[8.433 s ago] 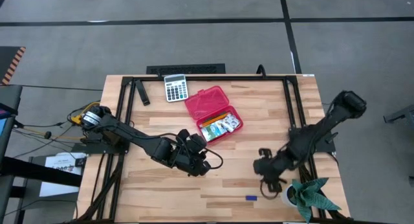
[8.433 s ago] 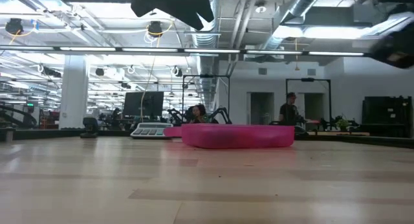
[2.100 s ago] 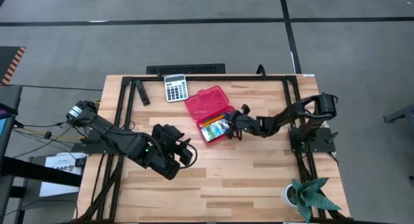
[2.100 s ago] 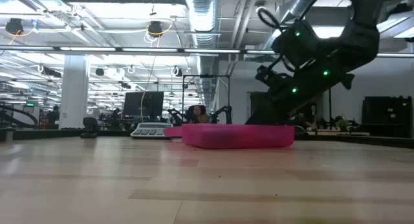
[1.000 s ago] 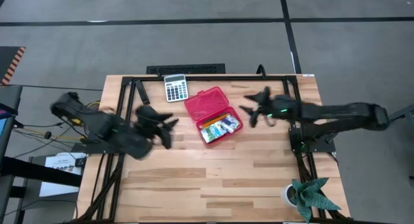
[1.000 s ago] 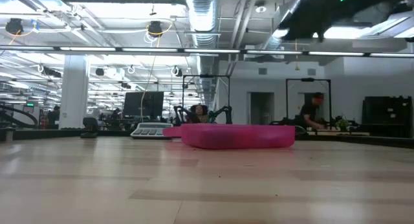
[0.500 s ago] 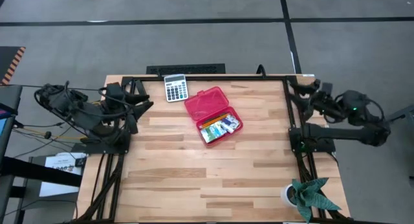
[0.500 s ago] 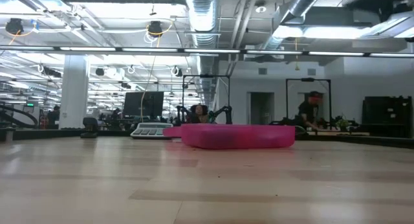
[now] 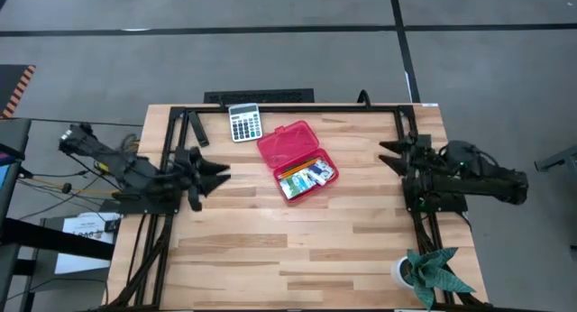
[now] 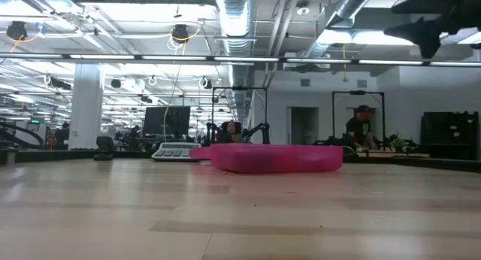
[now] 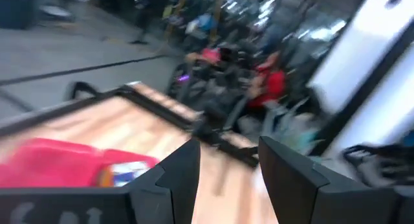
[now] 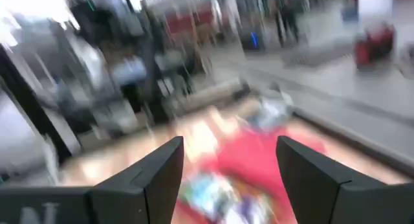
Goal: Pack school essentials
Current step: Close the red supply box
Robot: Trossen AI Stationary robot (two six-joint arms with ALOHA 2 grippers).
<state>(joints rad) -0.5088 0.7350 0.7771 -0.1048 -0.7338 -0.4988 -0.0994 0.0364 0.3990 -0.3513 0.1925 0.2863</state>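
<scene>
The red hinged case [image 9: 297, 157] lies open in the middle of the table, lid toward the far edge. Its near tray holds the yellow and orange pencils [image 9: 293, 168] and the green-and-white packets [image 9: 315, 176]. Scissors and the tiny blue piece cannot be made out. My left gripper [image 9: 224, 174] hovers open left of the case, pointing at it. My right gripper [image 9: 386, 155] hovers open to the case's right, near the table's right edge. The left wrist view shows the case [image 11: 52, 160] past the open fingers [image 11: 181, 175]; the right wrist view shows it [image 12: 272, 153] too.
A grey calculator [image 9: 244, 123] lies by the far edge, left of the case. A potted plant [image 9: 433, 271] stands at the near right corner. Bare wood lies between case and near edge. In the low view, a person [image 10: 361, 128] stands in the room behind the case [image 10: 274, 156].
Both arms have swung fast. My left gripper drew back toward the far left corner, then came back toward the case. My right gripper pulled away from the case to the far right corner, then dropped back along the right edge. The case and its contents stayed put.
</scene>
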